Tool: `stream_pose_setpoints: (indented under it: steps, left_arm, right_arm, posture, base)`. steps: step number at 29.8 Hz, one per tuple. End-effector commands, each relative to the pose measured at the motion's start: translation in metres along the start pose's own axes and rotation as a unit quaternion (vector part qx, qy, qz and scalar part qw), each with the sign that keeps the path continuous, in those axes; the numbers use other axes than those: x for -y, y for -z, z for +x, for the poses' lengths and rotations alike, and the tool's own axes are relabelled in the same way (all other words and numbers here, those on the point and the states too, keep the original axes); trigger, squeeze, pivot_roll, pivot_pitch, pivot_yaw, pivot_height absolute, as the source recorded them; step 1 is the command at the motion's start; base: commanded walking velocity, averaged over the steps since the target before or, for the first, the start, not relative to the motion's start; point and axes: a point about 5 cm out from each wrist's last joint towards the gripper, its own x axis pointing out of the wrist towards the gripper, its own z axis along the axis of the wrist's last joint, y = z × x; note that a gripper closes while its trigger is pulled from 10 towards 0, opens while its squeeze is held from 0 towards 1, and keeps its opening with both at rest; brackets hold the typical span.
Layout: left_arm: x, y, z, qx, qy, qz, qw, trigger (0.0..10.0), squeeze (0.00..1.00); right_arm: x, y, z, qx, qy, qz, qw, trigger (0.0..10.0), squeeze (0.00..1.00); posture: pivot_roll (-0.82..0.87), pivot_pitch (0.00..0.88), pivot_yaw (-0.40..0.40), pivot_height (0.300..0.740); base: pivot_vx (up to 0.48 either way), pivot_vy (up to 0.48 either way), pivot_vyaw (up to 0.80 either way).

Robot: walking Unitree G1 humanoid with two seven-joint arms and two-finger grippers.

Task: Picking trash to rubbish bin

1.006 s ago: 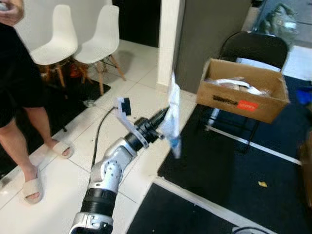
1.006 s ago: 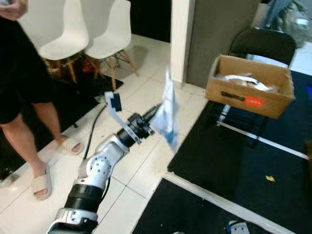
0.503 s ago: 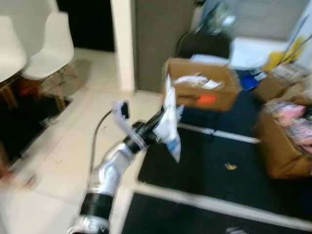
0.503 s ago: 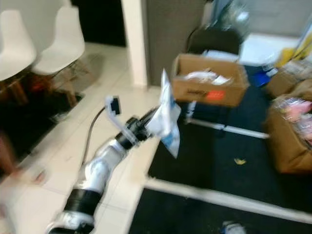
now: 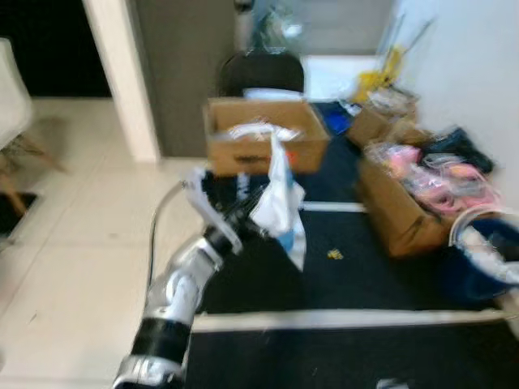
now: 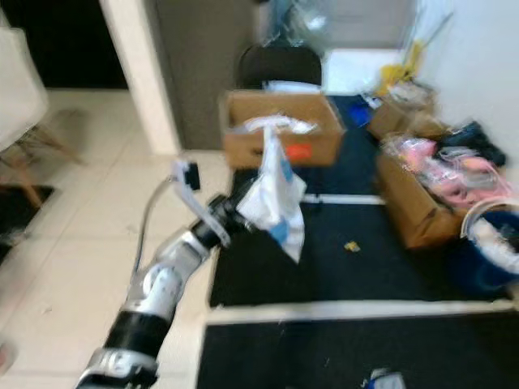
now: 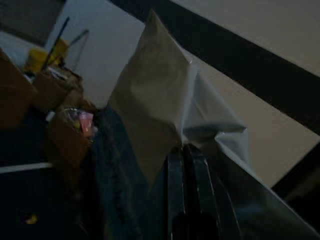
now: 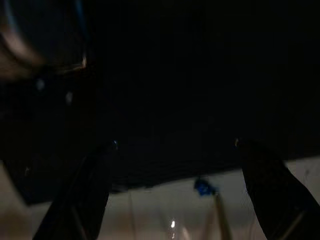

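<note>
My left gripper (image 5: 250,217) is held out in front of me, shut on a crumpled white and blue plastic wrapper (image 5: 278,203) that hangs from its fingertips above the black mat. In the left wrist view the two black fingers (image 7: 182,192) press together on the wrapper (image 7: 165,105). An open cardboard box (image 5: 263,144) with white trash in it rests on a black chair just beyond the wrapper. A blue bin (image 5: 478,259) with white contents stands at the right edge. In the dark right wrist view my right gripper (image 8: 175,195) hangs with its fingers (image 8: 85,195) spread apart.
A black mat (image 5: 340,284) with a white stripe covers the floor ahead. Cardboard boxes (image 5: 401,203) holding pink packets line the right wall. A small yellow scrap (image 5: 332,254) lies on the mat. White tiles (image 5: 73,243) spread to the left beside a white pillar (image 5: 122,73).
The view has swung right: one white chair and the person have left the picture, the right wall, boxes and blue bin have come in. The left gripper still holds the wrapper.
</note>
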Motion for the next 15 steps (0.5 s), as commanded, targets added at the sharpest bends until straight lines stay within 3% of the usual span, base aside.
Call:
stream_pose_setpoints:
  steps: [1, 9, 15]
  left_arm:
    - [-0.0015, 0.0013, -0.001, 0.002, -0.007, 0.0, 1.0, 10.0, 0.0]
    - [-0.0032, 0.0014, -0.0014, 0.002, -0.011, 0.007, 1.0, 10.0, 0.0]
    - [-0.0065, -0.0014, -0.0018, 0.008, -0.019, 0.011, 1.0, 10.0, 0.0]
  right_arm:
    - [0.0018, -0.0093, 0.0004, 0.016, 0.005, 0.004, 1.0, 10.0, 0.0]
    - [-0.0001, -0.0121, 0.0007, 0.02, 0.002, 0.009, 1.0, 10.0, 0.0]
    - [-0.001, -0.013, 0.0008, 0.021, 0.002, 0.008, 1.0, 10.0, 0.0]
  posture:
    - [-0.06, 0.034, 0.036, 0.74]
    - [-0.06, 0.033, 0.037, 0.74]
    - [-0.05, 0.03, 0.038, 0.74]
  base:
    - [0.0, 0.0, 0.0]
    - [0.03, 0.0, 0.0]
    - [0.28, 0.0, 0.0]
